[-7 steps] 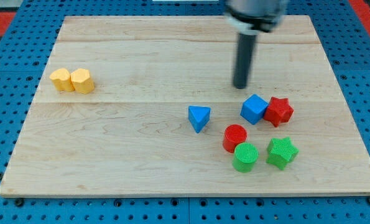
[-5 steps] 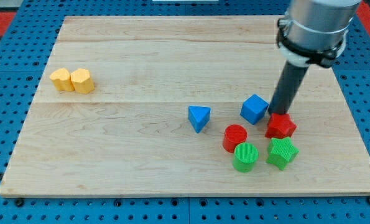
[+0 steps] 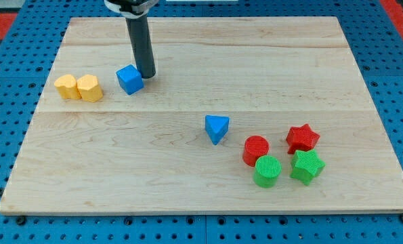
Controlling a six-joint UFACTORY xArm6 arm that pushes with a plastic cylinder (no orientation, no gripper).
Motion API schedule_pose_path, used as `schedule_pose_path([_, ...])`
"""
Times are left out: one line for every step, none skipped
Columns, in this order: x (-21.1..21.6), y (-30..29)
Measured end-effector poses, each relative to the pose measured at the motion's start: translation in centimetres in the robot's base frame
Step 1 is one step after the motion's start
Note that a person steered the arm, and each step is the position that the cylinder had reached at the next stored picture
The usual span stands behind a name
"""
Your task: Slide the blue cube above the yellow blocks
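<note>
The blue cube sits on the wooden board at the upper left, to the right of the two yellow blocks, which stand side by side near the board's left edge. A small gap separates the cube from the nearer yellow block. My tip rests on the board right against the cube's right side, slightly toward the view's top. The dark rod rises from there out of the view's top.
A blue triangular block lies near the board's middle. At the lower right stand a red cylinder, a green cylinder, a red star and a green star. The wooden board lies on blue pegboard.
The blue cube has slid from beside the red star at the right far to the upper left, close to the yellow blocks. My tip moved with it. The red star shifted slightly down.
</note>
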State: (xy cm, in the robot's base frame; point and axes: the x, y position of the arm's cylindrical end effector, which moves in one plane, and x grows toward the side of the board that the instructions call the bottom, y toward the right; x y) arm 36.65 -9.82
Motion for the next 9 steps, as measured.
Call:
schedule_pose_path([4.0, 3.7])
schedule_pose_path([-0.2, -2.9])
schedule_pose_path([-2.0, -5.9])
schedule_pose_path([-2.6, -6.0])
schedule_pose_path([-5.0, -9.3])
schedule_pose_path([-3.8, -7.3])
schedule_pose_path([1.1, 4.4])
schedule_pose_path([7.0, 15.7])
schedule_pose_path([12.0, 16.2])
